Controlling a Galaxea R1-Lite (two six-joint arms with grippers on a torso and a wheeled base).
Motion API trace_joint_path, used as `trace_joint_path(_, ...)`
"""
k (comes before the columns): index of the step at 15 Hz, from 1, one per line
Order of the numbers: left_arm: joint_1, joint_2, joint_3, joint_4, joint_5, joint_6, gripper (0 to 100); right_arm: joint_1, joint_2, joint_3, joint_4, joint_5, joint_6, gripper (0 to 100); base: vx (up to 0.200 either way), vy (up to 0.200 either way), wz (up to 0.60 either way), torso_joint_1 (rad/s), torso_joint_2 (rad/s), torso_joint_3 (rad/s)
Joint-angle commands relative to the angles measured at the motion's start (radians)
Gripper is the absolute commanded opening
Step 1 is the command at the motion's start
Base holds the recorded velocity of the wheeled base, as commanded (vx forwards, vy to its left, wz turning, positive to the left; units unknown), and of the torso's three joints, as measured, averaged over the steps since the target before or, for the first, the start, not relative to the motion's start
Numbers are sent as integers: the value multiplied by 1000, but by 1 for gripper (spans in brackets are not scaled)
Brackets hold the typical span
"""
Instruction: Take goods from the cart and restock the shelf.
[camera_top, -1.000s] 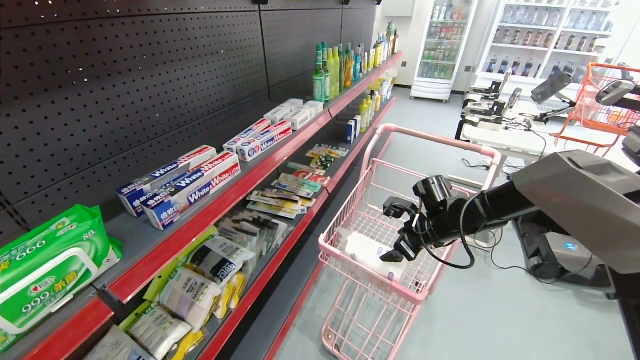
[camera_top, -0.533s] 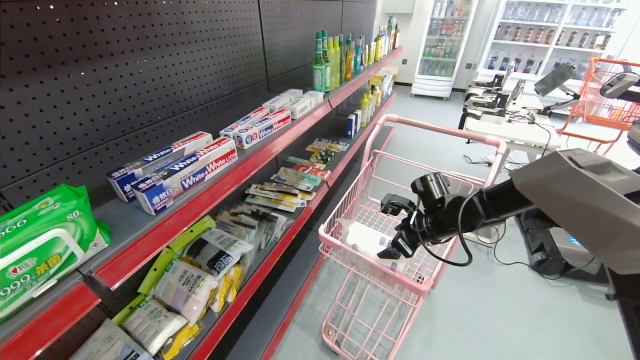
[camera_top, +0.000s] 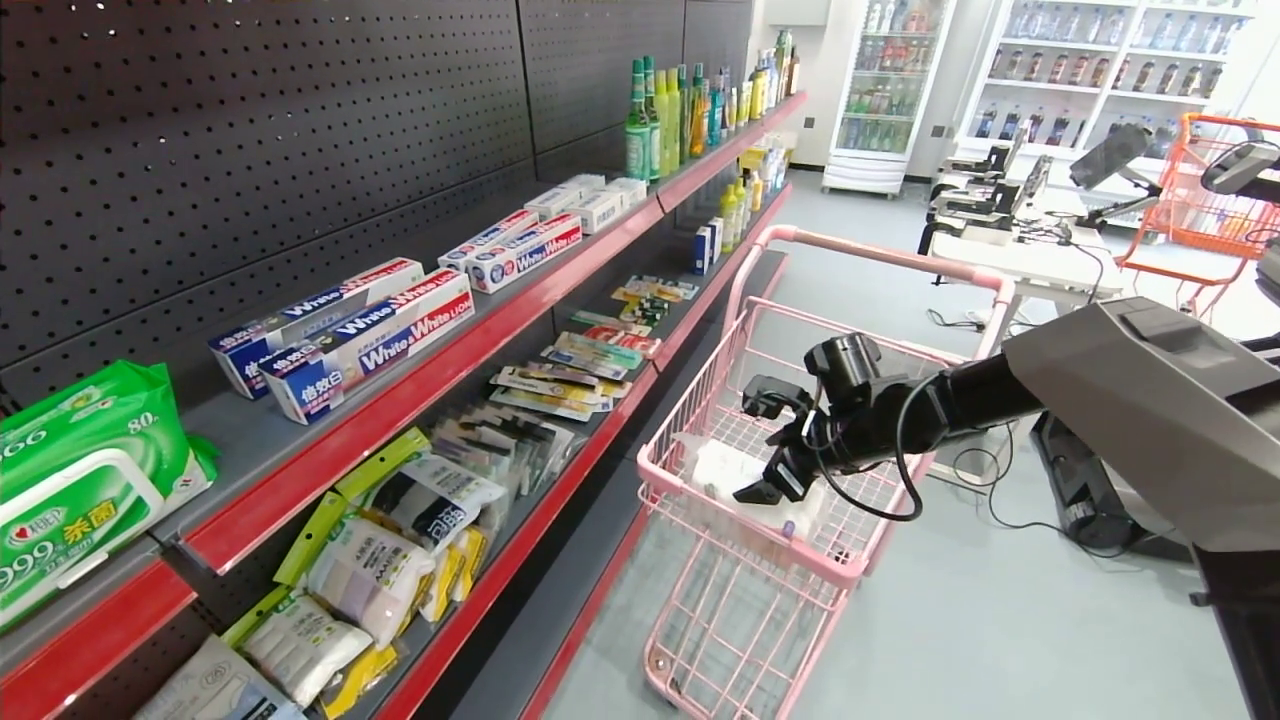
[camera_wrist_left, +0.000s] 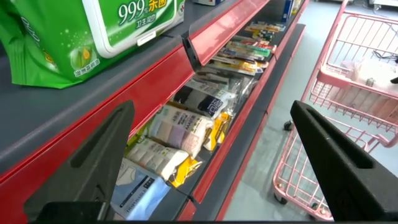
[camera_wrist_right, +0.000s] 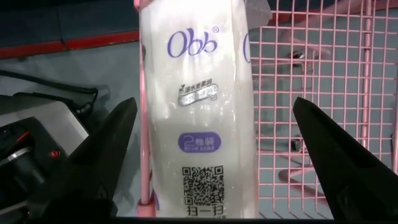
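Closest in, the left gripper (camera_wrist_left: 211, 162) hangs with its two fingers spread wide and nothing between them, in front of the red-edged shelf (camera_top: 400, 420). Just past it, a green pack of wipes (camera_wrist_left: 118, 31) lies on the upper board, and soft bags of goods (camera_wrist_left: 180, 134) are piled on the board below.

A little farther along stands the pink cart (camera_top: 740, 555), beside the shelf. A white plastic-wrapped pack (camera_top: 730, 475) lies inside it, at the end nearest the robot, and seems to lean against the cart's side wall. The right gripper (camera_top: 750, 450) is over that pack, reaching down into the basket. In the right wrist view its fingers are wide apart, one on each side of the pack (camera_wrist_right: 199, 124) and clear of it, so it grips nothing.

Beyond, long toothpaste boxes (camera_top: 370, 335) lie in rows on the upper board, with flat packets (camera_top: 560, 385) on the board beneath. Farther on, tall green and yellow bottles (camera_top: 660, 120) stand at the shelf's edge. At the far end of the aisle is a glass-door cooler (camera_top: 885, 90).
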Motion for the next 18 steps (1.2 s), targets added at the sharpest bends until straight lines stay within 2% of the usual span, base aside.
trace_joint_path(1, 0, 1, 0, -1, 1, 0, 100, -2, 48, -41, 3, 1, -1, 100, 0, 0, 0, 0, 0, 0)
trace_joint_path(14, 0, 1, 0, -1, 1, 0, 100, 28, 157, -170, 37, -2, 0, 100, 0, 0, 0, 0, 0, 0)
trace_joint_path(18, 0, 1, 0, 1, 1, 0, 100, 26, 175, -174, 38, -6, 0, 100, 0, 0, 0, 0, 0, 0)
